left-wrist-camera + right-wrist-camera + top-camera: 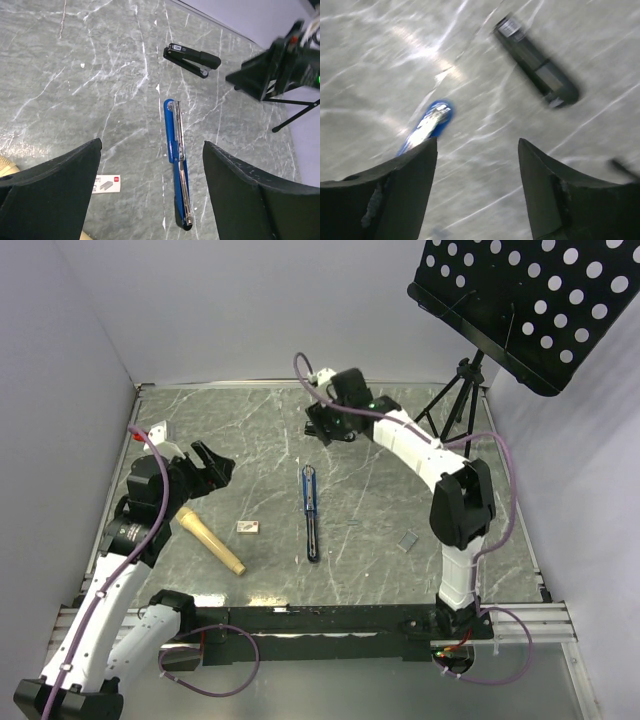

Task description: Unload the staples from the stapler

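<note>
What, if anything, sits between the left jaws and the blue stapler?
Nothing I can see. Only bare table lies between the open left jaws and the blue stapler. The small white card sits off to one side, and the black stapler lies beyond.

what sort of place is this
Most likely a robotics lab test cell: a grey marble-patterned tabletop boxed in by plain white panel walls, white-and-black robot arms bolted along its near edge, and a black perforated stand on a tripod.

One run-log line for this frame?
stapler: lying opened flat, unheld | left gripper: open, empty | right gripper: open, empty, near stapler's far end
</note>
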### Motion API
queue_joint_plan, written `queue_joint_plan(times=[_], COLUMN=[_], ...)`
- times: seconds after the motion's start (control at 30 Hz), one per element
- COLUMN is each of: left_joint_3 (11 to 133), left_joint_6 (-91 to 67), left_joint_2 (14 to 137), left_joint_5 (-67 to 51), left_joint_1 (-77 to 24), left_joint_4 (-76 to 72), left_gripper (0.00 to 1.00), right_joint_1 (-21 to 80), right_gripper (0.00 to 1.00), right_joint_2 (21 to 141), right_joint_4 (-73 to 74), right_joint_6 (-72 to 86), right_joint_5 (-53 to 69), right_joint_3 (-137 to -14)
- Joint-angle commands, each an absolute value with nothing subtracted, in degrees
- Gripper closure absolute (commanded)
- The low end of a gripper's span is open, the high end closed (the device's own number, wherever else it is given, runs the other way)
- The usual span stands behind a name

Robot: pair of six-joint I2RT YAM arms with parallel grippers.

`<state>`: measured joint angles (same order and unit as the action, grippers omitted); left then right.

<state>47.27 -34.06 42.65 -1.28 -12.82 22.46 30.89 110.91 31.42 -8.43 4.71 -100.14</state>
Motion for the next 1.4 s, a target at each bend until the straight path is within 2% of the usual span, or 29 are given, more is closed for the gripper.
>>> queue_joint_plan(times=[0.0, 0.17, 0.4, 0.63, 1.17, 1.37], left_joint_3=[46.93, 47.11, 47.2, 47.55, 47.9, 47.9], left_joint_6=[-33.49, -33.49, -33.75, -33.84, -33.93, -33.93], left_joint_2=[41.92, 43.07, 43.86, 46.14, 47.9, 47.99], left_joint_5=[-2.2, -1.85, -0.18, -0.18, -0.18, -0.18], left_joint_1=[-12.57, -12.57, -12.57, -12.57, -12.57, -13.01], left_joint_4=[19.69, 19.78, 20.56, 21.01, 21.01, 21.18], left_gripper=[0.14, 0.14, 0.14, 0.15, 0.15, 0.15], right_joint_1=[26.2, 22.86, 20.92, 19.51, 20.3, 21.09], right_gripper=[0.24, 0.2, 0.19, 0.21, 0.25, 0.37], right_joint_2=[117.24, 124.08, 130.6, 136.93, 138.43, 136.59], right_joint_4=[33.22, 35.68, 37.17, 37.44, 40.96, 40.26], right_joint_6=[-20.56, -24.96, -31.02, -32.96, -36.82, -37.61], right_joint_5=[9.49, 12.21, 17.39, 19.68, 15.65, 15.47], right_joint_3=[-109.23, -117.84, -122.6, -128.92, -126.65, -122.61])
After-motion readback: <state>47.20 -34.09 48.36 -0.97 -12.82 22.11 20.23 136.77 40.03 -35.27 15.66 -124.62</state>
